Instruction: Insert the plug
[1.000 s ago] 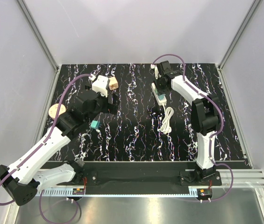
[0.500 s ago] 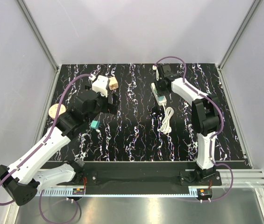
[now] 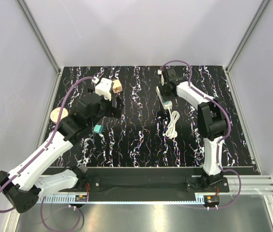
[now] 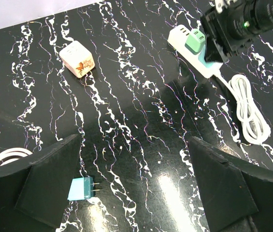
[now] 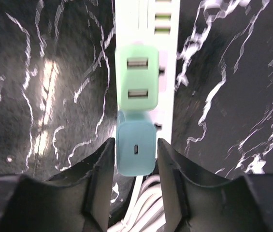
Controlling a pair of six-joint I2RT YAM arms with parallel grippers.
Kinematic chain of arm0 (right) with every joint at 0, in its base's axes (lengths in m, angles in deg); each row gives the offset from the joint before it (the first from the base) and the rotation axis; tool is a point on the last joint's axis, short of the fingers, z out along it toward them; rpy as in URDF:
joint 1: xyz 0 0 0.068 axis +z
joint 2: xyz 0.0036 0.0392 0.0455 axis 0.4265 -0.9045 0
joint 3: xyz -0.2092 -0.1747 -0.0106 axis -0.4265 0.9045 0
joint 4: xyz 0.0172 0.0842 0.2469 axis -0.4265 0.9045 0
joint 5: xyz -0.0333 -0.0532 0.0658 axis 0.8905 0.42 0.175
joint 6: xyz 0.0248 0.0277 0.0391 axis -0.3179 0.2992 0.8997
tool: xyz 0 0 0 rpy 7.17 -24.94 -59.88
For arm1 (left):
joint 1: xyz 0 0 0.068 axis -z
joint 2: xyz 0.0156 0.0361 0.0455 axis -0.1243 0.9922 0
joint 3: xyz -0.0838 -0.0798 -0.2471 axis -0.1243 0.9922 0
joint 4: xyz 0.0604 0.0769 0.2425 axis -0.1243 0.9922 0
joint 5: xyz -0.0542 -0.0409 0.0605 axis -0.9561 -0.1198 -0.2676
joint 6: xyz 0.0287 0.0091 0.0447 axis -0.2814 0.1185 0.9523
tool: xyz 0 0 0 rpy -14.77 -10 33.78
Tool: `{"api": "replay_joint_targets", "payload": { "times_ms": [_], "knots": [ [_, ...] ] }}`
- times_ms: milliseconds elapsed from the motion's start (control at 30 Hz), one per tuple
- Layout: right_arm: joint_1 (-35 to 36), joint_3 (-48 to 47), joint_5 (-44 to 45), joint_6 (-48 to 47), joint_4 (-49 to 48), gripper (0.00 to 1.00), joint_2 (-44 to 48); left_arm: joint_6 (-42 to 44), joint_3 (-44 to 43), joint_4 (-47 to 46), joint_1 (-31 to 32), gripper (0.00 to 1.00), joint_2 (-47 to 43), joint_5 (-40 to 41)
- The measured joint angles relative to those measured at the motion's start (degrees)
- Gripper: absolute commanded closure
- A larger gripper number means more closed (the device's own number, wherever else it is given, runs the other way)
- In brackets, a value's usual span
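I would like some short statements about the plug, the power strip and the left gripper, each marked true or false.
The plug sits on the white power strip. True.
The left gripper holds the teal block. False: it is open, and the block lies on the table.
The strip's white cord lies coiled on the table. True.
The plug shows three USB ports. False: it shows two.
The white cube charger stands on the strip. False: it stands on the table, apart from it.

My right fingers (image 5: 99,179) are black. The plug (image 5: 137,79) is light green, its near face pale blue; strip (image 5: 170,58) white; table (image 5: 233,72) black, veined white.
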Motion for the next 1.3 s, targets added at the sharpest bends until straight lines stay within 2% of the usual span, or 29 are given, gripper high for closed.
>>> {"api": "replay_joint_targets", "payload": {
  "times_ms": [333, 433, 500, 600, 833, 1000, 1167, 1300],
  "knots": [
    [0.0, -3.0, 0.3, 0.3, 5.7, 0.34, -1.0, 0.0, 0.0, 0.0, 0.0, 0.01, 0.0, 0.2],
    [0.0, -4.0, 0.5, 0.5, 6.3, 0.25, -0.9, 0.0, 0.0, 0.0, 0.0, 0.01, 0.0, 0.3],
    [0.0, -4.1, 0.9, 0.9, 7.3, 0.13, -0.2, 0.0, 0.0, 0.0, 0.0, 0.01, 0.0, 0.5],
    [0.0, -3.3, 1.4, 2.4, 8.9, 0.02, 2.3, -0.1, 0.3, 0.0, 0.0, 0.01, -0.1, 1.3],
    [1.0, 7.0, -1.3, 10.1, 8.1, 0.01, 16.9, -2.2, 0.3, -0.7, 0.0, 0.01, 0.0, 3.3],
    [6.3, 15.1, -3.8, 14.7, 5.5, 0.01, 22.9, -4.9, 0.3, -1.2, 0.0, 0.01, 2.8, 5.5],
    [8.5, 23.4, -7.2, 18.1, 1.8, 0.00, 26.6, -9.9, 0.0, 3.7, -0.6, 0.01, 7.3, 4.9],
    [8.2, 31.5, -11.3, 20.7, -3.6, 0.00, 33.4, -12.6, 0.1, 10.0, -1.9, 0.01, 7.8, 4.6]
  ]
}}
